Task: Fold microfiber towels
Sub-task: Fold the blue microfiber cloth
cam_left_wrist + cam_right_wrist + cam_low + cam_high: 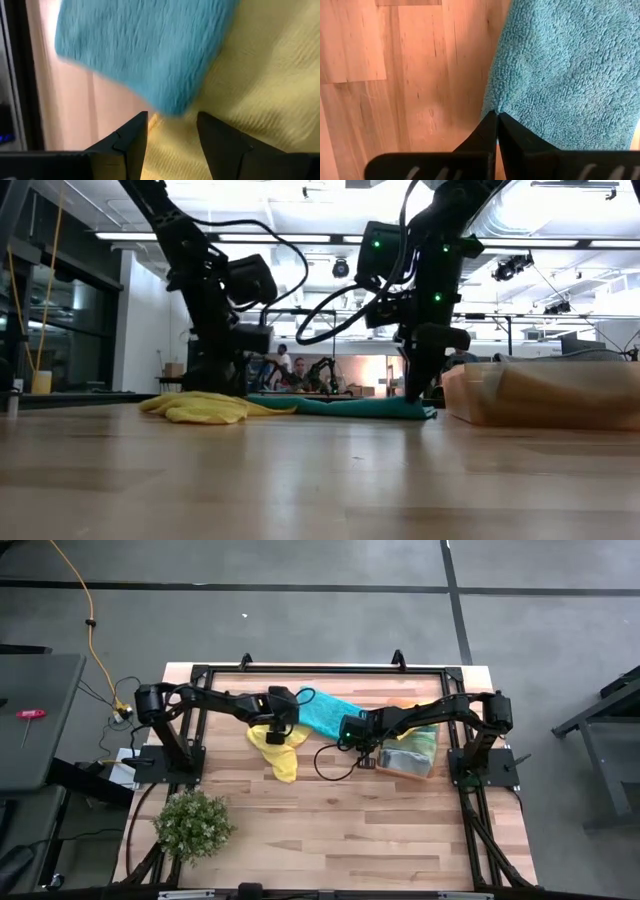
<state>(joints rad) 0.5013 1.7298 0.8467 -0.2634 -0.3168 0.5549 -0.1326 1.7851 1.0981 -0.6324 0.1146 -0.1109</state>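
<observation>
A teal-blue microfiber towel (325,712) lies spread flat on the wooden table. One of its corners (172,102) overlaps a crumpled yellow towel (280,752). My left gripper (172,131) hangs open over that corner, pointing steeply down, one finger on either side of it. Whether it touches cloth I cannot tell. My right gripper (496,116) is shut and stands at the teal towel's edge on the opposite side (492,102). More towels lie in the orange bin (405,768). My right gripper rests its shut fingertips (490,125) on the teal towel's edge (496,107), coming steeply from above. The towel lies flat on the table around them. Whether a layer is caught between the tips I cannot tell.
The orange translucent bin (540,395) stands just right of my right gripper. A black cable loop (335,765) arches in the air from my right arm. A small bushy plant (193,823) sits at the near left corner. Bare wood stretches along the table's near side.
</observation>
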